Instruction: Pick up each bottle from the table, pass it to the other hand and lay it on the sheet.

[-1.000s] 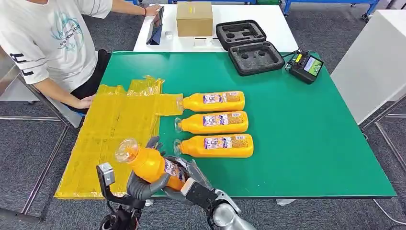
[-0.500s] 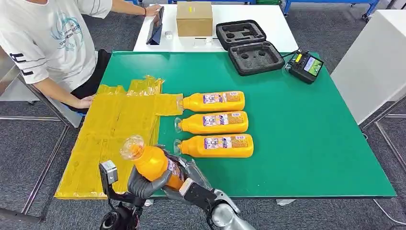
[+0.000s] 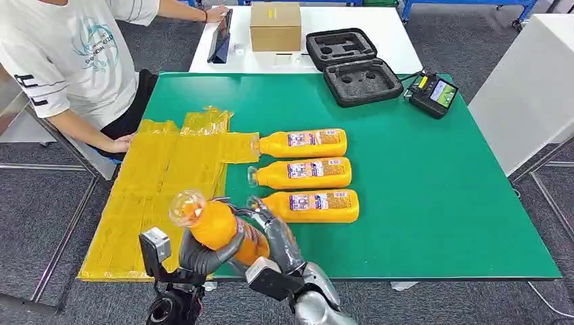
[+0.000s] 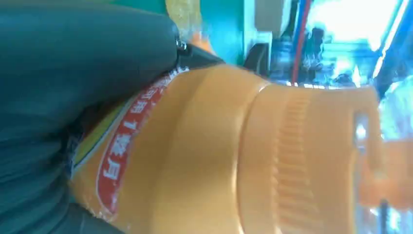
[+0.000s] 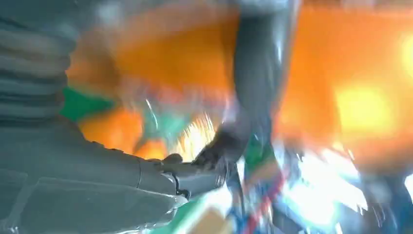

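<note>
Nothing lies on the yellow sheet (image 3: pixel 159 189) yet, so as I judge it the task is at its first bottle — and that one is in mid-handover. Three bottles wait in a row on the green bench (image 3: pixel 433 196): the far bottle (image 3: pixel 302 143) with its cap touching the sheet's edge, the middle bottle (image 3: pixel 301 173), and the near bottle (image 3: pixel 317 206) just beyond my knuckles. The held bottle (image 3: pixel 218 229) is lifted over the near edge of the bench, tilted, cap pointing up and toward the sheet. My left hand (image 3: pixel 203 256) wraps its body from below, fingers curled round the label. My right hand (image 3: pixel 274 237) sits against the bottle's base end, fingers along its side; whether it grips or merely touches, I cannot tell — the right wrist view is too blurred. Left to do: finish the pass, lay it down, then three more.
</note>
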Action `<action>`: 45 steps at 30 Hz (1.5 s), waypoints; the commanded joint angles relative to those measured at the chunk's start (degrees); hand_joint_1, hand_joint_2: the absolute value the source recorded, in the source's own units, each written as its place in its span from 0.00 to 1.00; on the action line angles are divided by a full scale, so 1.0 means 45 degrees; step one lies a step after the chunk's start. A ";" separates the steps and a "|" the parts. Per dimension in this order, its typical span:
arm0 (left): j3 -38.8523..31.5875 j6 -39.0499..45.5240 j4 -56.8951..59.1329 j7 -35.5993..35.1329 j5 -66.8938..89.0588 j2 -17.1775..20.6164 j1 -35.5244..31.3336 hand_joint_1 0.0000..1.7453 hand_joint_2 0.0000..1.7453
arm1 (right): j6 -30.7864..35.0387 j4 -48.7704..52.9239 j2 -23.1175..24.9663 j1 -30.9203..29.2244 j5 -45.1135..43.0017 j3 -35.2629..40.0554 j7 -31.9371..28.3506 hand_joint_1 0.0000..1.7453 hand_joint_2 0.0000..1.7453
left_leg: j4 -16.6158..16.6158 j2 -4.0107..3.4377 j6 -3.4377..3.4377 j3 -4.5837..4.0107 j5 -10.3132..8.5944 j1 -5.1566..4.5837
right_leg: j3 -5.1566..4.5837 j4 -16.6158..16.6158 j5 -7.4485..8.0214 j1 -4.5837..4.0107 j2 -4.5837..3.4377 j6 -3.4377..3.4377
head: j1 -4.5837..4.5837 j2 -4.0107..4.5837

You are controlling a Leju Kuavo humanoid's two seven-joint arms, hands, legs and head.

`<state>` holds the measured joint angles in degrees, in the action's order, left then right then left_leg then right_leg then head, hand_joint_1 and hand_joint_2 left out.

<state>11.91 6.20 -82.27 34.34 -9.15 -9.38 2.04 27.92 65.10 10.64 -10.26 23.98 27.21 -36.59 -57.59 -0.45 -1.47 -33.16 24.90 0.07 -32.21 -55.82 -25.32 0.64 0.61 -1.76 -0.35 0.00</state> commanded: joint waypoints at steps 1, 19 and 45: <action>-0.0854 0.4160 0.0344 0.0769 0.3401 -0.0035 -0.0362 1.00 1.00 | 0.2684 0.4062 -0.0260 0.0834 0.1583 -0.0514 -0.0757 0.00 0.00 | -0.0014 0.0021 0.0022 -0.0016 0.0005 0.0014 | -0.0021 -0.0013 -0.0002 -0.0014 0.0005 0.0029 | -0.0015 0.0000; -0.1074 0.6469 0.1368 -0.2718 1.2918 0.1390 -0.2899 1.00 1.00 | 0.2684 0.4284 -0.0006 0.0565 0.0350 0.0124 -0.0757 0.00 0.00 | 0.0000 0.0031 0.0004 -0.0022 -0.0051 0.0015 | -0.0015 0.0004 0.0043 -0.0014 0.0024 0.0020 | -0.0005 0.0000; 0.0650 0.0860 1.1316 -0.5702 1.6285 0.2741 -0.9011 1.00 1.00 | 0.2684 0.2895 -0.0174 -0.0423 -0.1160 0.1259 -0.0757 0.00 0.00 | -0.0003 0.0024 0.0030 -0.0070 -0.0112 0.0026 | -0.0064 -0.0001 0.0098 -0.0025 0.0008 0.0031 | -0.0010 0.0000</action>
<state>12.85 12.92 -45.27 10.08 65.66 1.38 -30.47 39.74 82.69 11.04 -9.74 19.28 32.11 -40.00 -57.60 -0.43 -1.44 -33.51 24.39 0.08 -32.58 -55.86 -24.87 0.62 0.63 -1.71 -0.39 0.00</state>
